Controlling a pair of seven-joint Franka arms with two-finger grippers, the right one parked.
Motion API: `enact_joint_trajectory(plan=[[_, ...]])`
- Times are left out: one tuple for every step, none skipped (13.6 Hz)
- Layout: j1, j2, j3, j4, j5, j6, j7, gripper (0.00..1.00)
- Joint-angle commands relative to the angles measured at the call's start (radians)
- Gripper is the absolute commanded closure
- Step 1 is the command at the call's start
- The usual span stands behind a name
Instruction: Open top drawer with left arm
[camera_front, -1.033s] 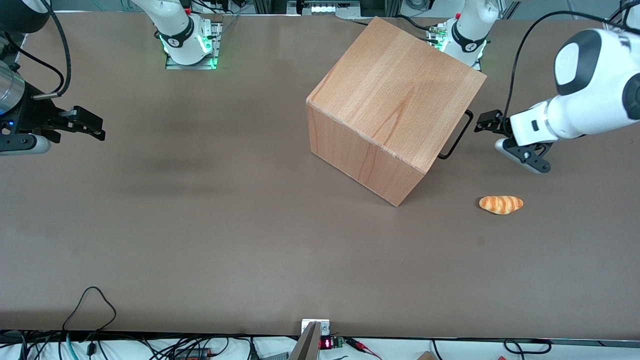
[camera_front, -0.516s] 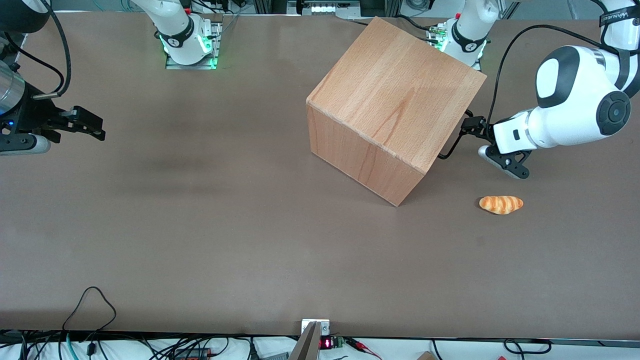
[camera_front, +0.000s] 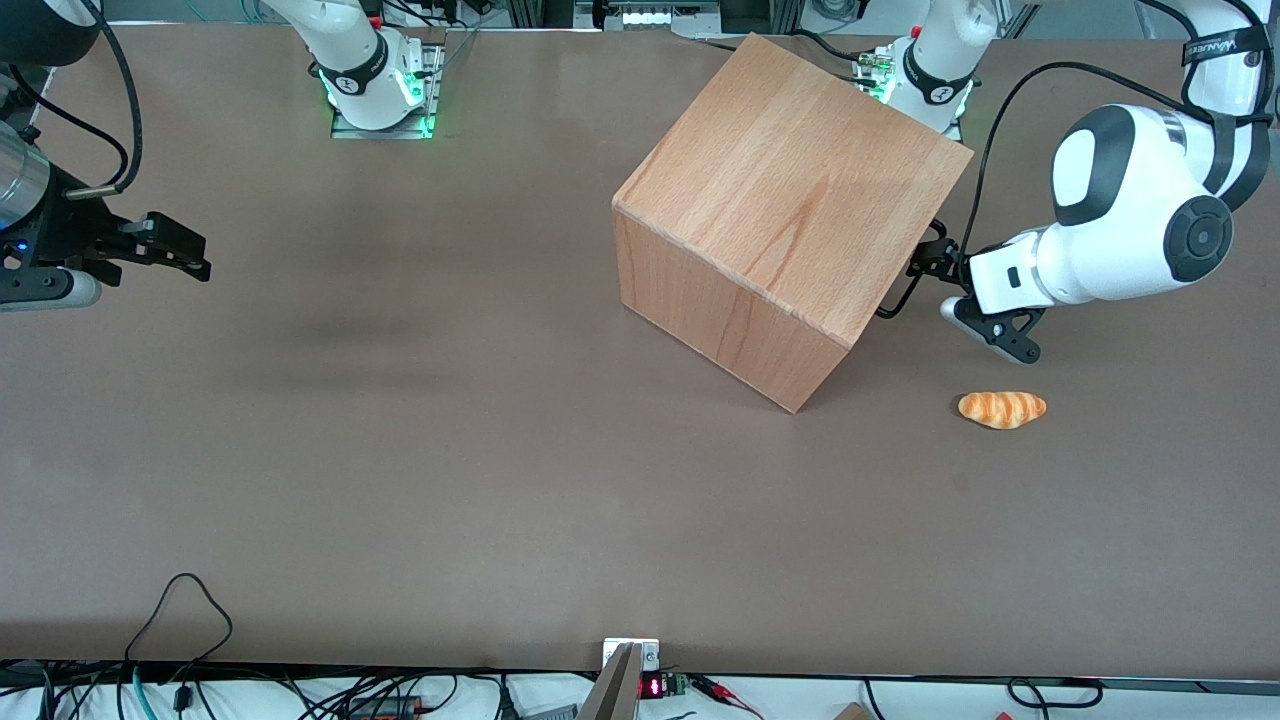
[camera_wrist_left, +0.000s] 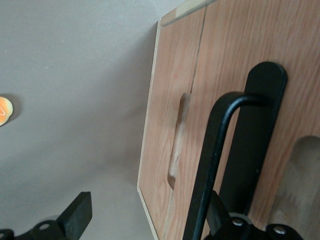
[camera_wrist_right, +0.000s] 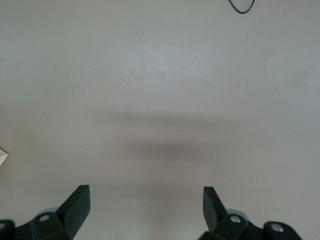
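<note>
a wide matte brown counter (camera_front: 400, 450) fills the scene, evenly lit, with soft shadow bands across its surface. black cables (camera_front: 180, 600) loop over the edge nearest the front camera, beside a small red digit display (camera_front: 652, 687); green lights (camera_front: 425, 120) glow along the farthest edge.

Glossy white left arm (camera_front: 1130, 215) with a black two-finger gripper (camera_front: 935, 258)

The arm's rounded white shells carried black oval patches and a black round joint cap with a small centre mark, and a thin black cable (camera_front: 1010, 110) looped over it from wrist to upper link. A black band with white lettering ringed the upper link. The wrist block was white with a small dark slot, and a black bracket with a grey-tipped piece hung beneath it. The gripper was at the cabinet's handle side, its matte black wedge-shaped fingers (camera_wrist_left: 77, 216) spread wide, with round screws at their bases.
</note>
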Motion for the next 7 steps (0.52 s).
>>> enact_joint_trajectory(plan=[[-0.012,0.023,0.009,-0.008,-0.032,0.041,0.046,0.00],[-0.012,0.033,0.009,-0.007,-0.032,0.047,0.046,0.00],[-0.012,0.041,0.009,-0.007,-0.032,0.058,0.047,0.00],[-0.012,0.046,0.009,-0.007,-0.030,0.073,0.047,0.00],[-0.012,0.055,0.011,-0.007,-0.029,0.084,0.049,0.00],[-0.012,0.061,0.011,-0.007,-0.026,0.099,0.067,0.00],[-0.012,0.073,0.011,-0.007,-0.024,0.120,0.095,0.00]])
